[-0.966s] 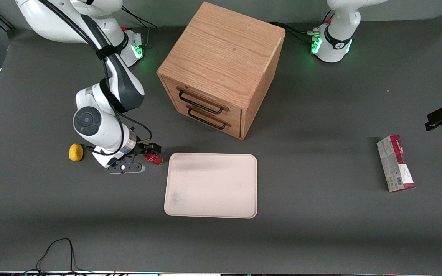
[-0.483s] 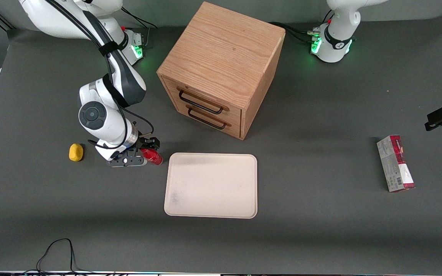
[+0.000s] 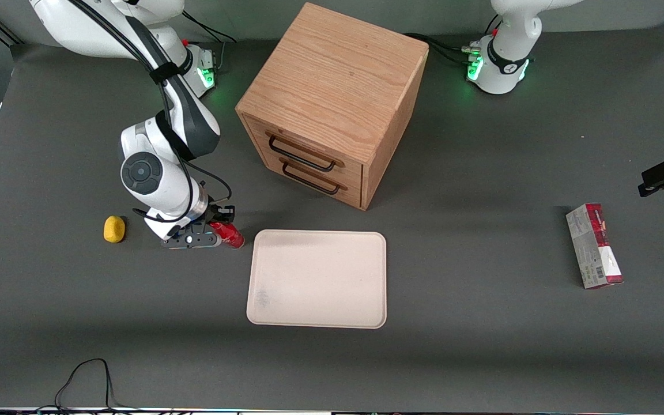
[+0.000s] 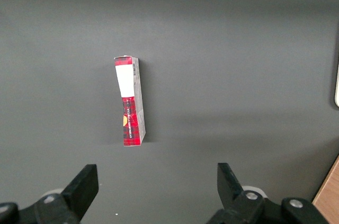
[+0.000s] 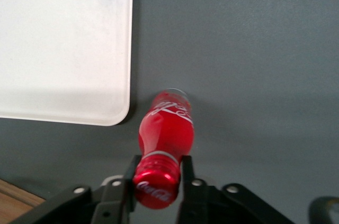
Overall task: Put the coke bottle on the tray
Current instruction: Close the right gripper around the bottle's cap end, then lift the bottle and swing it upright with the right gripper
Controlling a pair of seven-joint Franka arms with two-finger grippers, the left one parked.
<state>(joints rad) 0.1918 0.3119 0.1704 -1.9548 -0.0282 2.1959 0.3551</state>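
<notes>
Pictured on a dark grey bench: right arm's gripper about a bottle's height over the surface, jaws closed on the cap end of the coke bottle, one finger pressed to each side of the red cap

Seen from the right wrist: gripper clamped on the cap and narrow neck, coke bottle stretching away from the jaws with its base toward the bench, white script on cap and body, finger tight against the cap

Held just beside a rounded corner of the tray, bottle and tray apart, a strip of bare bench between them; cream-beige tray flat, faintly smudged, bare of the bottle

Whether the bottle's base touches the bench or hangs just above it: cannot be told

Near the jaws, toward the working arm's end of the bench and away from the tray: small yellow object

Farther from the front camera than the jaws and tray: wooden drawer cabinet, two dark handles on its front, both drawers shut

Well apart from the jaws, toward the parked arm's end: red-and-grey carton lying on the bench, also caught by the left wrist camera
</notes>
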